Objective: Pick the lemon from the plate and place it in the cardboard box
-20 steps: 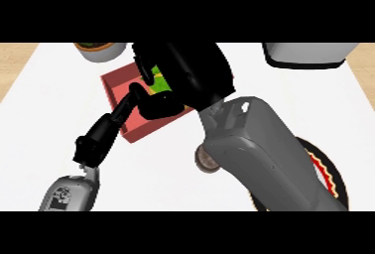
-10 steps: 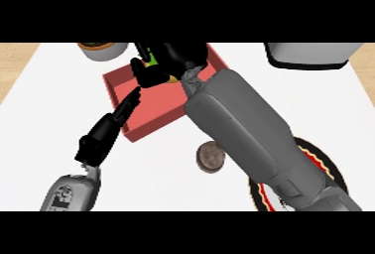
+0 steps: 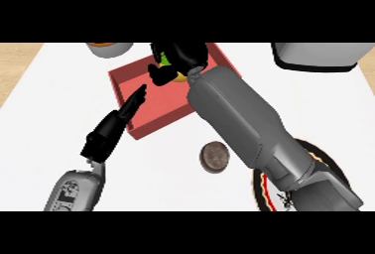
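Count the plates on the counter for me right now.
1: a round black plate with a red and yellow rim, at the lower right, mostly covered by the right forearm. The small brown disc beside it looks more like a cookie. Others could be hidden.

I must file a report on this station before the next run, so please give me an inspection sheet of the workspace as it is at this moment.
Surface: white counter top.
Job's things: red box at upper centre; lemon held over it, mostly hidden; black plate with red and yellow rim at lower right, partly under the right forearm.
Clutter: brown round disc beside the plate; bowl at the top edge; grey container at upper right.
Hands: right hand curled round the lemon; left hand open, fingers straight, pointing at the box.
Cables: nothing seen.
Surroundings: wood-coloured floor seen beyond the counter at left and right.
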